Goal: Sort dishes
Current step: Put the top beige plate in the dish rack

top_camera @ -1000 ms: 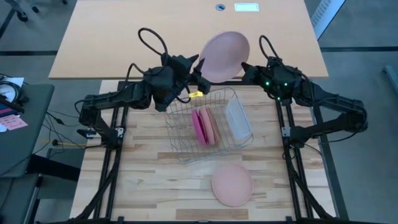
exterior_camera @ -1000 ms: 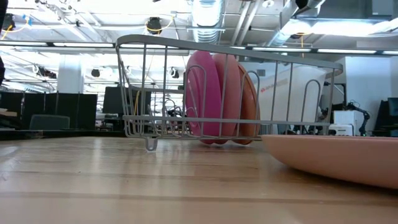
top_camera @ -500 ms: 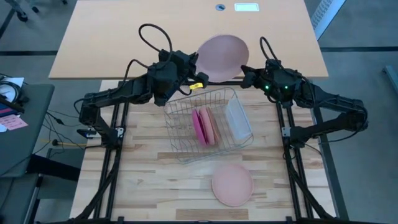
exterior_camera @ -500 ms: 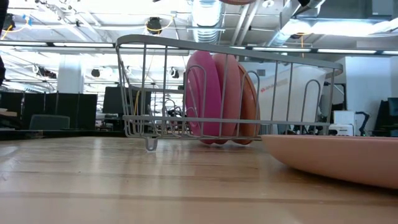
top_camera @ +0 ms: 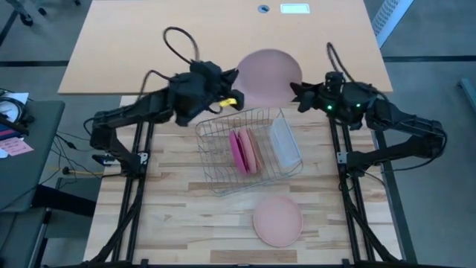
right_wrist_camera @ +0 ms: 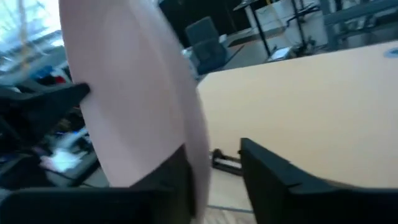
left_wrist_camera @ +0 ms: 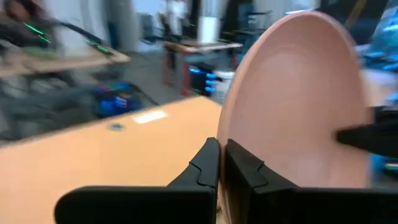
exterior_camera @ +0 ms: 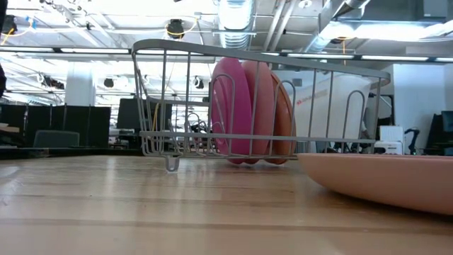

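Observation:
A pale pink plate hangs high over the far end of the wire rack. My left gripper is shut on its left rim. My right gripper is open, and its fingers stand on either side of the right rim. In the rack a magenta plate and a salmon plate stand on edge beside a translucent tub. Another salmon plate lies flat on the table near the front edge. My left gripper pinches the pale pink plate's rim between its two fingers, one finger on each face. The fingers point level and come from the table's left. The plate stands tilted on edge, lifted clear of the rack. My right gripper has the opposite rim between its spread fingers; I cannot tell whether one finger touches it.
The rack stands mid-table between the two arm bases. The flat salmon plate fills the low view's right side, in front of the rack. A tan desk lies beyond the far edge.
My left gripper has moved in on the plate's left rim and taken hold of it. My right gripper has drawn back a little toward the table's right edge. The plate has shifted slightly toward the near edge and now shows a rounder face from above.

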